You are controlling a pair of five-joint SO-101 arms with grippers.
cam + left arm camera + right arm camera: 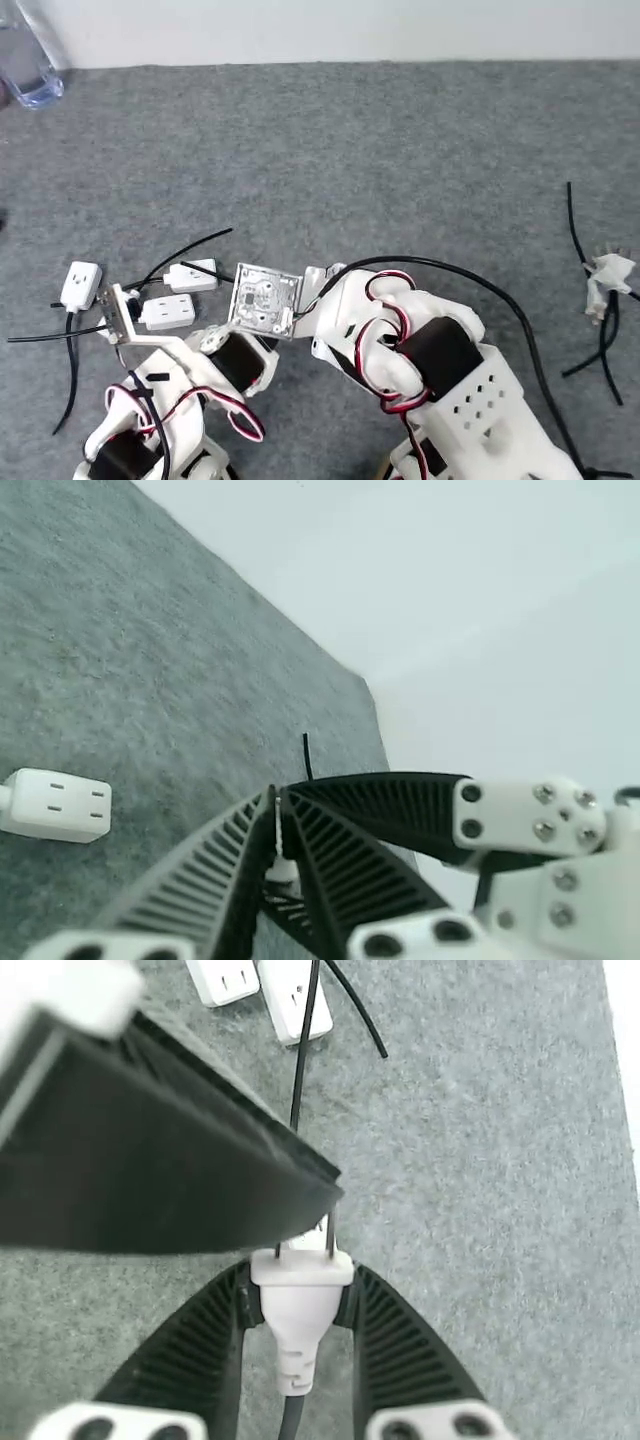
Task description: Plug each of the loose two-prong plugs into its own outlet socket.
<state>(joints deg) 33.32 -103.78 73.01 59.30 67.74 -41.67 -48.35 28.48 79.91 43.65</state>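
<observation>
Closed claw (277, 800), outlet socket (55, 805), grey mat (150, 660)

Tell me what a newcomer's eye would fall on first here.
The white two-prong plug clamped in the right gripper, prongs forward, draws the eye first. Next come three white outlet sockets clustered on the grey carpet at the high view's left, and a loose plug with black cables at its right edge.

A blurred black shape (150, 1150) partly hides the prongs of the plug (298, 1295).
</observation>
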